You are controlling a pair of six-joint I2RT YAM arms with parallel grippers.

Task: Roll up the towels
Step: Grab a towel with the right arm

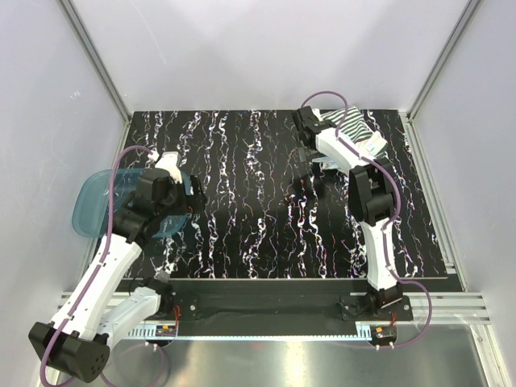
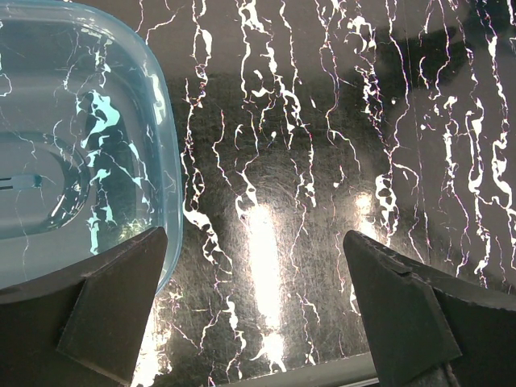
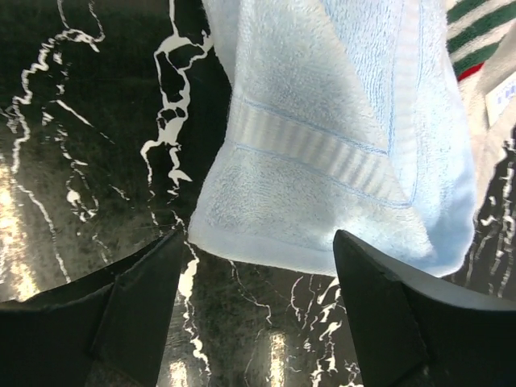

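The light blue towel (image 3: 322, 153) lies folded on the black marbled table (image 3: 72, 161), its near hem just ahead of my right gripper (image 3: 258, 262). That gripper is open, with one finger on each side of the hem and nothing pinched between them. The striped towel (image 3: 476, 32) shows at the top right of the right wrist view, tucked beside the blue one. From above, the striped towel (image 1: 356, 129) sits at the far right corner, with the right gripper (image 1: 306, 133) reaching to its left. My left gripper (image 2: 254, 258) hangs open over bare table.
A translucent blue plastic tub (image 1: 101, 201) stands at the table's left edge, partly off it, right beside the left gripper (image 1: 181, 197). In the left wrist view the tub (image 2: 72, 145) fills the upper left. Grey walls enclose the table on three sides.
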